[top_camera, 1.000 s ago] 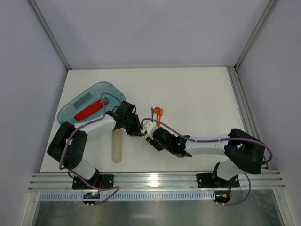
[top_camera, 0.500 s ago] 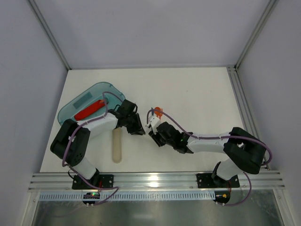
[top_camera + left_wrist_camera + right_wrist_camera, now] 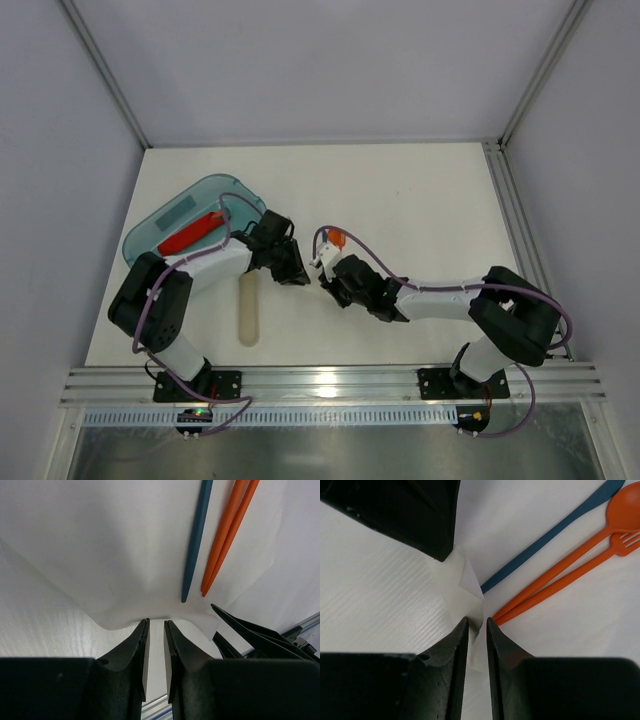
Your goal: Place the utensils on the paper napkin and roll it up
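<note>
Three utensils are being carried on the paper napkin (image 3: 100, 545): a blue knife (image 3: 196, 540), an orange spoon (image 3: 624, 502) and an orange fork (image 3: 627, 542). They are laid side by side and nearly parallel. Their long axes are directed away from both grippers, with the handle tips lying just beyond the near edge. The left gripper (image 3: 155, 622) and the right gripper (image 3: 477, 621) are being operated narrow, just beside each other, and the fingers of each are held slightly apart at the napkin's near edge. That edge is being lifted and curled. The sheet is seen as thin, white and creased at that edge. Neither arm is judged nearer, and the roll is judged to be starting over the handle tips.
</note>
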